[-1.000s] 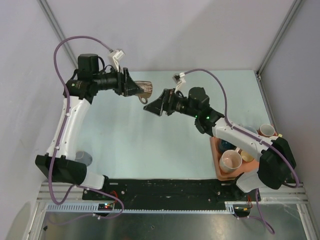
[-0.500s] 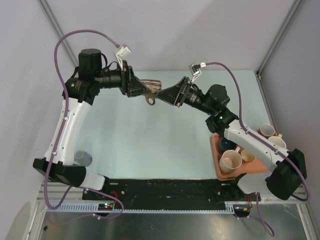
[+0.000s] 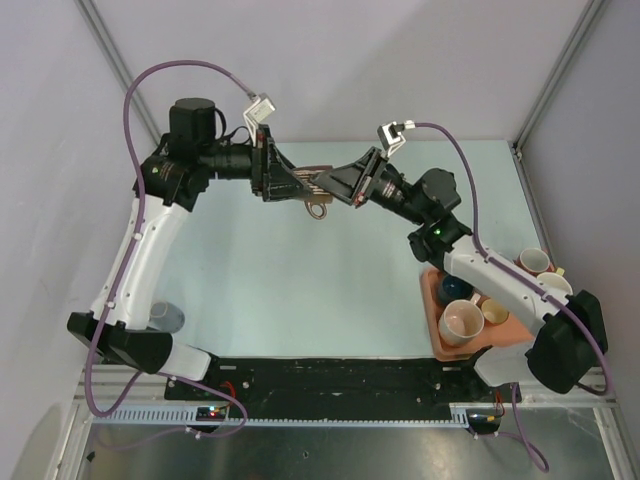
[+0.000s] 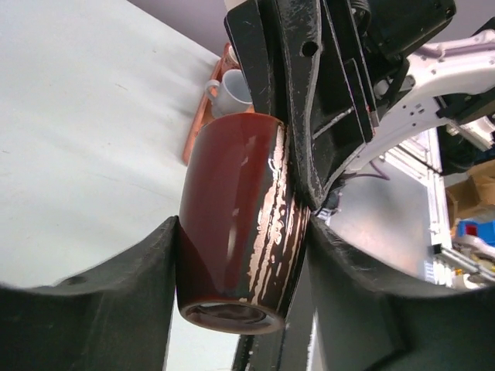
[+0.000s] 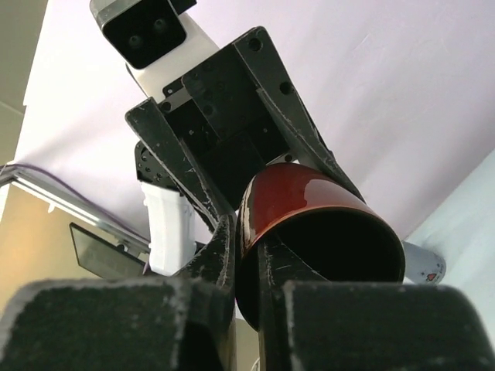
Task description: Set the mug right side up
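The dark red mug (image 3: pixel 312 180) with pale streaks hangs on its side in the air between both arms, its handle (image 3: pixel 318 208) pointing down. My left gripper (image 3: pixel 288 180) is opening around its body near the base; in the left wrist view both fingers are at the mug's sides, around the left gripper (image 4: pixel 240 259). My right gripper (image 3: pixel 330 184) is shut on the rim wall. In the right wrist view one finger sits inside the mug (image 5: pixel 309 201) mouth and one outside, at the right gripper (image 5: pixel 246 247).
An orange tray (image 3: pixel 428 300) with several cups stands at the right near the right arm's base. A grey cup (image 3: pixel 166 318) lies at the left by the left arm's base. Walls close the back and both sides.
My right gripper swung up from the table's middle to the mug's mouth and shut on its rim. The left arm shifted the mug a little to the right.
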Robot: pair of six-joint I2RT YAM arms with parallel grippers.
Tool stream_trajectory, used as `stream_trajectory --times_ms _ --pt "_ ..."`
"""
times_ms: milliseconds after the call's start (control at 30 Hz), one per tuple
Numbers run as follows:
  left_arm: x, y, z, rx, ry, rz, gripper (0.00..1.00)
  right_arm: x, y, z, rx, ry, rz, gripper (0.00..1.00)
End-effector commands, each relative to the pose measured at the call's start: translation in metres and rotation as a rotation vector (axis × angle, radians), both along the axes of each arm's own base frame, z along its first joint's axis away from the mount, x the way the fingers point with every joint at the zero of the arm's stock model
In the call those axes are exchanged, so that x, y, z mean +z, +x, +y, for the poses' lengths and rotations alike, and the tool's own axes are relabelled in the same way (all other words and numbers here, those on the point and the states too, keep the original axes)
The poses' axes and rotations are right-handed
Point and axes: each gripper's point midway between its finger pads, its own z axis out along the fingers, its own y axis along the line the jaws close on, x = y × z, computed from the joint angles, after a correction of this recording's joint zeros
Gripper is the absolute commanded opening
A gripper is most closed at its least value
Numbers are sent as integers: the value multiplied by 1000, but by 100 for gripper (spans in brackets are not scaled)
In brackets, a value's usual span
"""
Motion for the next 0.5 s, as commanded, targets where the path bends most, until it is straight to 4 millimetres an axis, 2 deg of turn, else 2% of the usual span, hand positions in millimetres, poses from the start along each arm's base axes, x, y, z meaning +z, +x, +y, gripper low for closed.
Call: stream_trajectory --times_ms 0,33,67,100,200,233,300,367,433,467 --pt "9 12 1 58 31 -123 79 10 13 -19 -90 -7 28 1" --pt "4 22 8 111 57 -136 89 -5 22 -25 -158 -88 51 0" --pt "-1 37 17 191 95 -144 94 -8 31 -40 -263 -144 59 0" --pt "-7 50 28 261 139 -163 97 -26 37 -54 -359 -274 68 0" --pt "-29 96 79 555 367 -248 99 -57 43 -119 -670 -610 91 0" --pt "-42 109 100 646 470 -273 99 -66 38 -144 -743 -723 111 0" --pt "-63 120 125 730 618 -292 100 -90 27 -202 -905 -951 190 0" --pt "-83 122 136 745 704 -282 100 -109 11 -259 -1048 -1152 293 0" --pt "-102 119 140 731 752 -258 100 -125 -9 -307 -1154 -1295 416 0" --pt "-109 118 141 719 766 -251 100 -136 -21 -325 -1173 -1357 481 0"
